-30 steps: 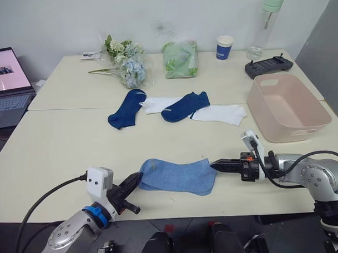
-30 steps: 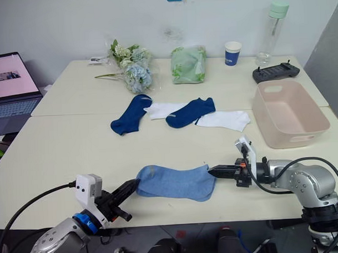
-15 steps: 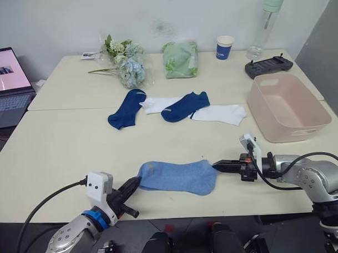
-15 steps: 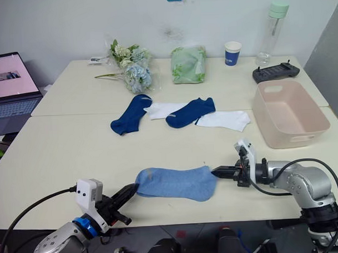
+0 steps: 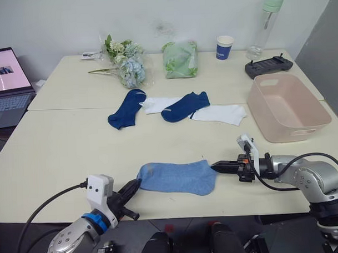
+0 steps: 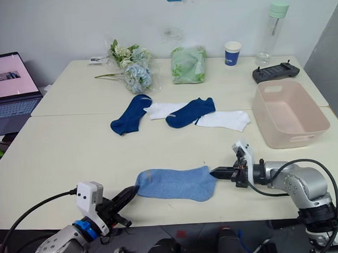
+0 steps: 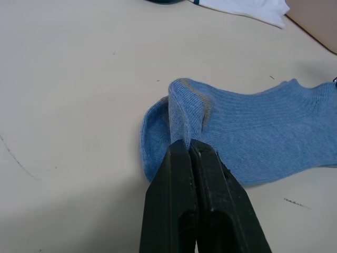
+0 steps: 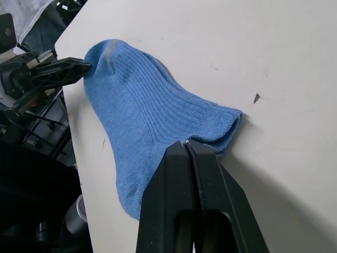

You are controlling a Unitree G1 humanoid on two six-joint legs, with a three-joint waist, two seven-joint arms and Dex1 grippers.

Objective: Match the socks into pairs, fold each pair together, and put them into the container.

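Two grippers pinch one light blue sock (image 5: 178, 178), or a stacked pair of them, I cannot tell which, near the front edge of the desk (image 5: 64, 147). Left gripper (image 7: 185, 145) is pressed together on a bunched fold at one end. Right gripper (image 8: 185, 145) is pressed together on the opposite end, at the edge of the fabric. Sock lies flat, stretched between them.

Further back: two navy socks (image 5: 125, 108) and two white socks (image 5: 219, 114), mingled, some overlapping. Pink container (image 5: 286, 106) sits at the right, nothing visible inside it.

Judged step: flattening the blue sock. To do it well, draw the two ends gently apart and keep the edges aligned. Hold both ends down so the fabric does not drag toward the desk edge.
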